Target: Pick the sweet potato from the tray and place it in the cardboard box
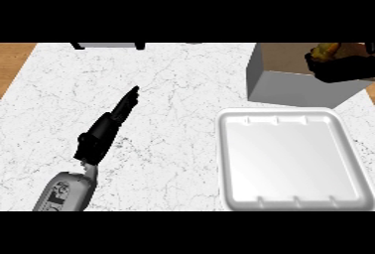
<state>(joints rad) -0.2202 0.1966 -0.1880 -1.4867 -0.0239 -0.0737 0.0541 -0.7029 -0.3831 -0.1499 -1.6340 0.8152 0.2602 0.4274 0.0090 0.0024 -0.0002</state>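
My right hand [344, 68] is out at the far right, black fingers curled round the orange-brown sweet potato [331, 49], and only a yellowish end of it peeks out on the far side of my grip. The rest is hidden, so I can't call which way its long axis runs. What matters is what lies under it: I'm hanging over the brown opening of the grey-walled open cardboard box [293, 89], towards its right side, so as I judge it the way to go is down, not sideways. How high I am above the box floor I can't tell from here. The white foam tray [293, 158] sits just on the near side of the box with nothing in it, so the pick looks done. My left hand [110, 126] lies on the white marbled worktop [168, 74] at the near left, fingers straight and holding nothing, well apart from the box. This one belongs to the right.
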